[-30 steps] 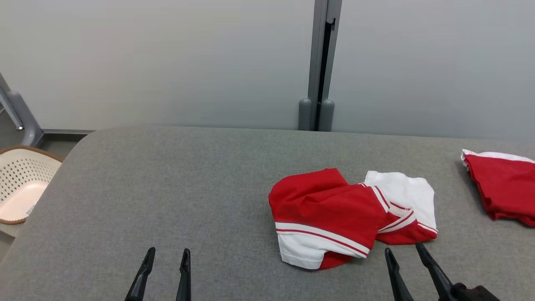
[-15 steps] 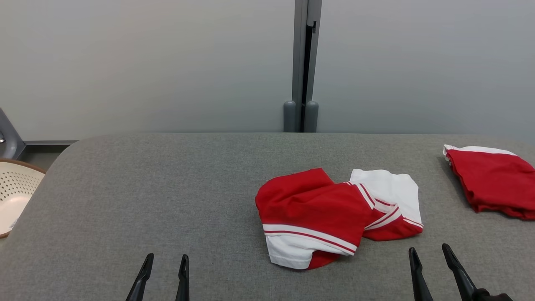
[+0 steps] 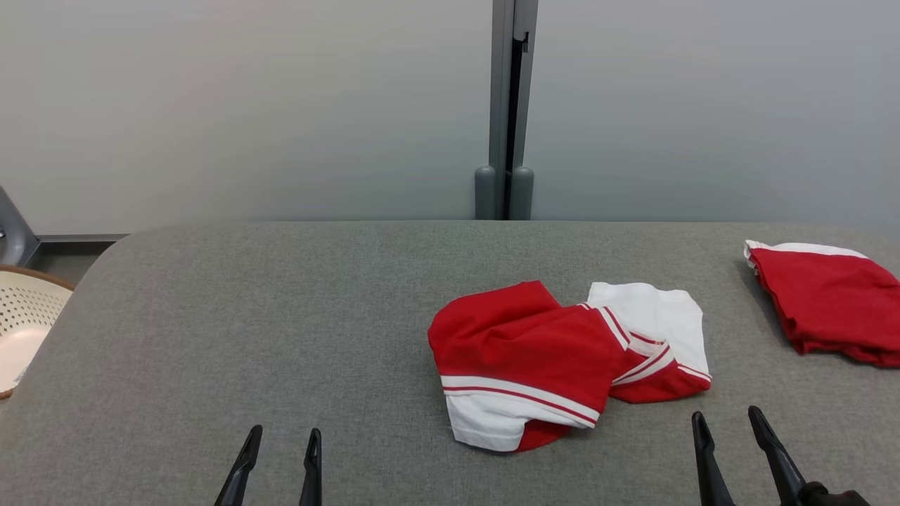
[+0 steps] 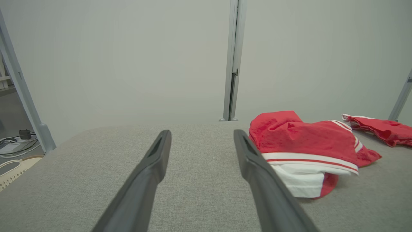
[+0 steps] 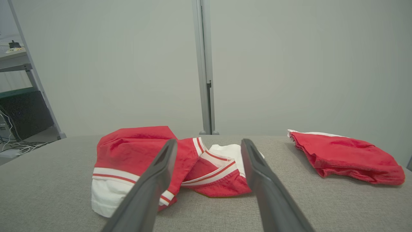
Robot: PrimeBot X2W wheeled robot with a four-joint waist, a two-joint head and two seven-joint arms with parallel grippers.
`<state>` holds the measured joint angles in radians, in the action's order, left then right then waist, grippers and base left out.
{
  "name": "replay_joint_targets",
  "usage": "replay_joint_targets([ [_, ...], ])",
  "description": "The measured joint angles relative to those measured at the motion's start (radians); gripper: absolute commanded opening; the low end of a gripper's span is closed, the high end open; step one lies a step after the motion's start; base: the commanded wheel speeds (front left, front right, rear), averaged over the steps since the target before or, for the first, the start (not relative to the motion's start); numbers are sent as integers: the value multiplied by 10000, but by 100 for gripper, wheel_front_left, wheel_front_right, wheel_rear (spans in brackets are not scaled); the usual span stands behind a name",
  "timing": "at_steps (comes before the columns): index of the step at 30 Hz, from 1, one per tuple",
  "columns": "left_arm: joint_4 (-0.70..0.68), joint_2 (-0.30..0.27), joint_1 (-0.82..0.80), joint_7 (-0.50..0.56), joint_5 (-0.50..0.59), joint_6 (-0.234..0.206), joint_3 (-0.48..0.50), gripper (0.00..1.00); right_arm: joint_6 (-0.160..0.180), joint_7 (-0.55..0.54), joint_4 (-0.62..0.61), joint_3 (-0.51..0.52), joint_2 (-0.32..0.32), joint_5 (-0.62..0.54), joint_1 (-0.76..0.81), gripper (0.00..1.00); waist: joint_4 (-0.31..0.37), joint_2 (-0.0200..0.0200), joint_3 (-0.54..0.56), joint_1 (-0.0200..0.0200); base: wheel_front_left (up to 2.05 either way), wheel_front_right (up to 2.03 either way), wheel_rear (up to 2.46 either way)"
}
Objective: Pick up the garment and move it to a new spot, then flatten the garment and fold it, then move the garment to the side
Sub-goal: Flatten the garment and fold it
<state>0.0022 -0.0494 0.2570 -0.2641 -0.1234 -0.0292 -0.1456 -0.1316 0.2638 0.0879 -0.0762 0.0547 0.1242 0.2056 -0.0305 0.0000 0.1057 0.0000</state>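
The garment (image 3: 555,358), a crumpled red and white piece with striped trim, lies bunched on the grey table (image 3: 281,316) in front of the upright grey post (image 3: 505,105) and a little to the post's right. It is heaped and folded over itself, with a white panel at its far right and a white band along its near edge. Nothing touches it.

My right gripper (image 3: 725,413) hangs low over the table, well in front of the post and to its right, with its jaws parted and empty. In the right wrist view the garment sits just ahead between and left of the fingers. My left gripper (image 3: 285,431) is as far forward of the post but to its left, jaws likewise apart and holding nothing.

Far to the post's right a second red piece (image 3: 830,302) rests on the table, well apart from my target. Far to the post's left, off the table's edge, is a pale perforated basket (image 3: 21,330).

I judge this to be the very first step: the pick-up has not begun. Next I would ease the right gripper forward and down onto a raised fold, close on it, and lift it clear. I would take care to gather enough cloth that it does not slip, and to leave the other red piece alone.
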Motion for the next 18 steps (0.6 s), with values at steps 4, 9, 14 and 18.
replay_joint_targets([
  [4,-2,0,-13,0,33,-27,-27,100,0,0,-13,13,-6,0,-6,100,-31,0,-39,0,0,0,0],
  [9,6,0,-48,0,171,-27,-163,100,0,0,-13,36,-13,0,-16,100,-72,0,-103,0,0,0,0],
  [14,25,2,-80,0,305,13,-288,100,0,0,-15,27,-19,0,-70,100,-68,0,-162,0,0,0,0],
  [18,46,-2,-199,0,431,109,-491,100,0,0,-6,81,-27,-2,-136,100,-35,1,-258,0,0,0,0],
])
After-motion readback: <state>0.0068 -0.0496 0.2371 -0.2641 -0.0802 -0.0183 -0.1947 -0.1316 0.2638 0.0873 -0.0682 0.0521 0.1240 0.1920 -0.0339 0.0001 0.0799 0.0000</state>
